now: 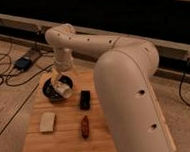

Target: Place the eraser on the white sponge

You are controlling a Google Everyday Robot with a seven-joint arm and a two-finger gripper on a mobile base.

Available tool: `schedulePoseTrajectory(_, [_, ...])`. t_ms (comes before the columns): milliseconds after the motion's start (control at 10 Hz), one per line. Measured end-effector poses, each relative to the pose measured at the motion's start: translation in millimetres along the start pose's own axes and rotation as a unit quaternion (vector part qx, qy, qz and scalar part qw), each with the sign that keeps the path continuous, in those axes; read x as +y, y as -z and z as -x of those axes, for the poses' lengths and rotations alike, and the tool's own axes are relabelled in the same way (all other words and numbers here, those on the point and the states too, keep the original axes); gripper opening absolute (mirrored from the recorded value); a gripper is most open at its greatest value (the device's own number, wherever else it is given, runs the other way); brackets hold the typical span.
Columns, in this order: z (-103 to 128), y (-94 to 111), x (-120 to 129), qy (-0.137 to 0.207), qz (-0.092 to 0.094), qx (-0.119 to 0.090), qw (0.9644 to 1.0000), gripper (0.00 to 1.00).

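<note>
The gripper (pixel 59 83) hovered over the bowl (pixel 48 94), its grip impossible to tell; the eraser (pixel 84 99) lay just beside it on the desk (pixel 69 143).

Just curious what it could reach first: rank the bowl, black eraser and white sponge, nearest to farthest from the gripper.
1. Bowl, far corner, just under the gripper.
2. Black eraser, mid-table.
3. White sponge, toward the front edge.
</note>
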Motion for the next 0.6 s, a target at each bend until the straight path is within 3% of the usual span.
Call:
schedulePoseTrajectory(400, [-28.4, -22.7, -10.4, -0.021, -0.001, -0.003, 0.9998, 0.8])
schedulePoseTrajectory(600, [-49.1, -42.3, -14.4, -0.019, -0.004, -0.019, 0.9996, 0.8])
